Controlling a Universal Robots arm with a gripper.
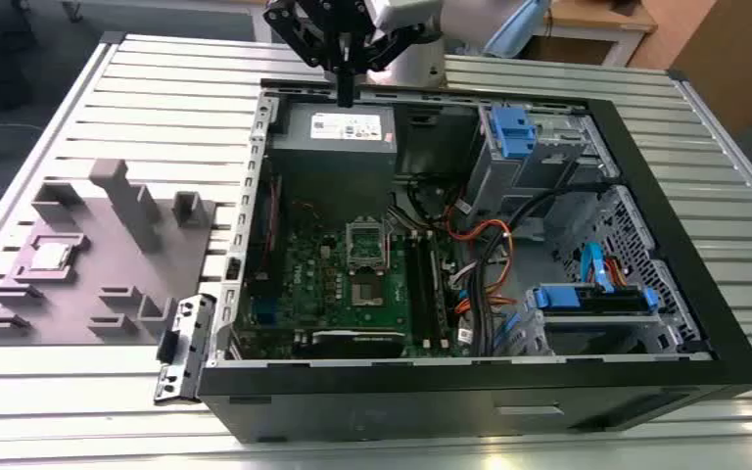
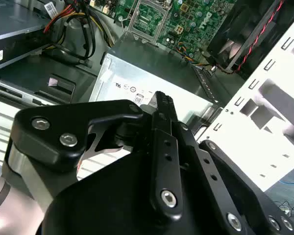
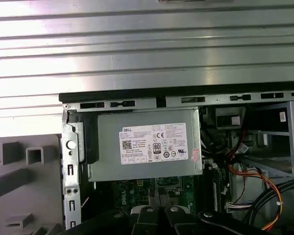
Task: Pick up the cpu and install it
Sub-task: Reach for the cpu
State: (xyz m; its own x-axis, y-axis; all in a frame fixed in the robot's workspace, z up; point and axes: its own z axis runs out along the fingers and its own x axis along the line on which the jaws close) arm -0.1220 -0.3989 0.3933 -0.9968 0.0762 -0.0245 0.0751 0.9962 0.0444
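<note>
tool (image 1: 346, 98) cropped at edge, cpu (image 1: 47, 256) tiny

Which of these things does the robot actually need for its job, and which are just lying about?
Needed: cpu, socket frame, green circuit board, gripper.
Lying about: grey box, blue bracket, cables.

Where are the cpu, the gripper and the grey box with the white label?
cpu (image 1: 50, 256): exterior view, middle of its silver top.
gripper (image 1: 345, 98): exterior view, between its fingertips.
grey box (image 3: 147, 144): first wrist view, on its white label.
</note>
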